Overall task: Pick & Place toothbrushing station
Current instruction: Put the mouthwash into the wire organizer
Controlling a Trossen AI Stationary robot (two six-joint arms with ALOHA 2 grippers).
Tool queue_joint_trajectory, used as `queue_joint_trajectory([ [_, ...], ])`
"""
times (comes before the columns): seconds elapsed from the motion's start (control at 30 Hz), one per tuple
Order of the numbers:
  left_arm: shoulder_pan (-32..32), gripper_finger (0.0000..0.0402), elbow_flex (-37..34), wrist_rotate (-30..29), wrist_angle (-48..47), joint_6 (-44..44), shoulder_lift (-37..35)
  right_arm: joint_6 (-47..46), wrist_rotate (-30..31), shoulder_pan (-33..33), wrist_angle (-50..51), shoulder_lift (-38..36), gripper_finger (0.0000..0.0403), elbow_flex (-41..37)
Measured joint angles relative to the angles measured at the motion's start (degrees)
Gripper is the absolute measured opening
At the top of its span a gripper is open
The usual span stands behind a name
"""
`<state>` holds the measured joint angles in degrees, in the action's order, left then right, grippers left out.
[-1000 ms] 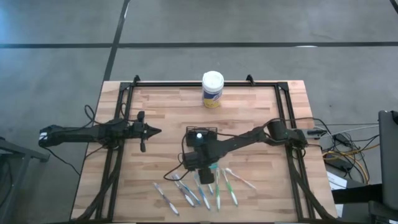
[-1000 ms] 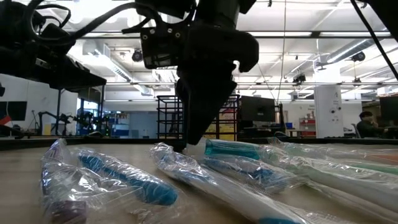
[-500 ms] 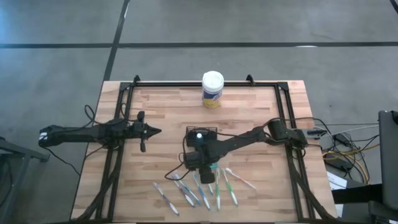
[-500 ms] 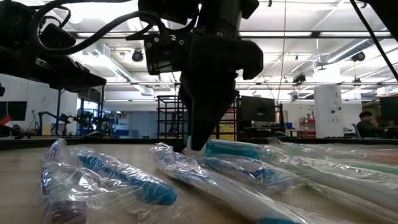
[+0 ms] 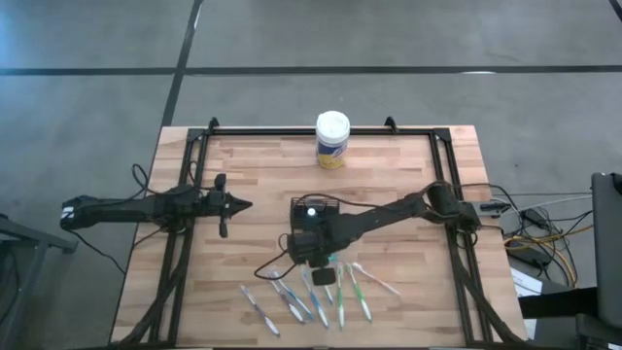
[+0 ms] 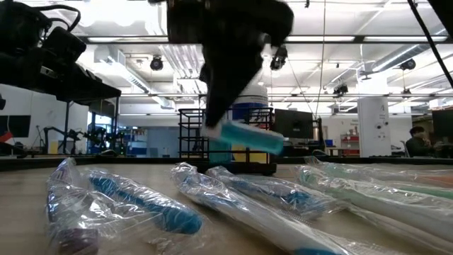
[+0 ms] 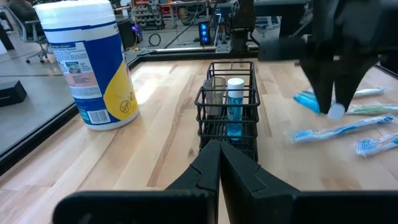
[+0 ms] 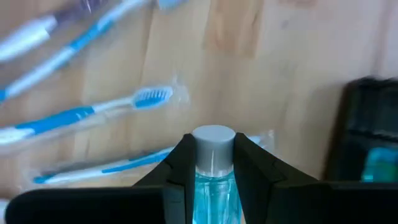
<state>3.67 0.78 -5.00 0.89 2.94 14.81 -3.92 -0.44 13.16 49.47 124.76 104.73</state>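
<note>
tube (image 8: 212, 168) lifted off table, clamped in right hand (image 8: 211, 155)

Table (image 5: 253, 175): canister (image 5: 332, 139) at the far edge, near the middle. Wire caddy (image 5: 314, 207) at table centre, nearer than the canister and well apart from it; one small tube (image 7: 234, 93) and a clear container upright inside it. Toothbrushes (image 5: 316, 297) in a loose row along the near edge, nearer than the caddy. Right gripper (image 5: 326, 276) between caddy and toothbrush row, above the table, a second small tube (image 8: 213, 163) between its fingers, clear of the brushes. Left gripper (image 5: 236, 205) left of the caddy, apart from it, over the left half of the table.
</note>
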Motion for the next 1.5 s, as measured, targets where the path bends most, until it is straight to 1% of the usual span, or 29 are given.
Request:
queue_joint_trajectory([
  [0.07, 0.0, 0.0012, -0.02, 0.01, 0.0, -0.07, 0.01, 0.13, 0.6, 0.23, -1.43, -1.72, 0.0072, -0.2],
  [0.13, 0.0, 0.0012, -0.02, 0.01, 0.0, -0.07, 0.0, 0.9, 1.13, 0.68, -5.43, -4.14, 0.0072, -1.42],
  [0.23, 0.01, 0.0012, -0.02, 0.05, 0.0, -0.09, -0.02, 1.31, 1.93, 1.39, -13.8, -9.22, 0.0072, -6.81],
  [0.33, -0.01, 0.0012, -0.02, 0.03, 0.0, -0.09, 0.0, 0.07, 2.28, 1.99, -25.77, -15.62, 0.0072, -16.67],
  [0.43, 0.01, 0.0012, -0.02, 0.04, 0.0, -0.11, 0.0, -1.99, 5.16, 2.82, -38.36, -21.88, 0.0072, -27.42],
  [0.57, 0.0, 0.0012, -0.03, 0.01, 0.1, -0.11, 0.0, -4.26, 9.39, 4.99, -50.8, -29.37, 0.0072, -39.52],
  [0.67, 0.0, 0.0012, -0.07, 0.03, 0.41, -0.11, 0.0, -5.47, 12.06, 6.78, -59.62, -33.48, 0.0072, -47.56],
  [0.77, 0.01, 0.0012, -0.09, 0.01, 0.54, -0.14, 0.0, -6.1, 16.2, 8.47, -70.64, -35.51, 0.0072, -54.89],
  [0.93, 0.0, 0.0012, -0.11, -0.01, 0.63, -0.16, -0.05, -6.95, 23.71, 11.12, -86.43, -34.57, 0.0072, -64.94],
  [1.03, 0.0, 0.0012, -0.11, -0.01, 0.67, -0.17, -0.04, -8.21, 27.65, 12.06, -92.16, -33.02, 0.0072, -68.26],
  [1.23, 0.01, 0.0012, -0.09, 0.01, 0.66, -0.18, -0.09, -7.7, 34.79, 12.88, -100.7, -26.96, 0.0072, -69.24],
  [1.33, 0.01, 0.0012, -0.09, -0.01, 0.66, -0.18, -0.09, -7.27, 36.55, 12.87, -104.38, -23.33, 0.0072, -69.31],
  [1.5, 0.0, 0.0012, -0.09, 0.03, 0.68, -0.18, -0.09, -6.81, 37.06, 12.91, -111.31, -17.81, 0.0072, -69.28],
])
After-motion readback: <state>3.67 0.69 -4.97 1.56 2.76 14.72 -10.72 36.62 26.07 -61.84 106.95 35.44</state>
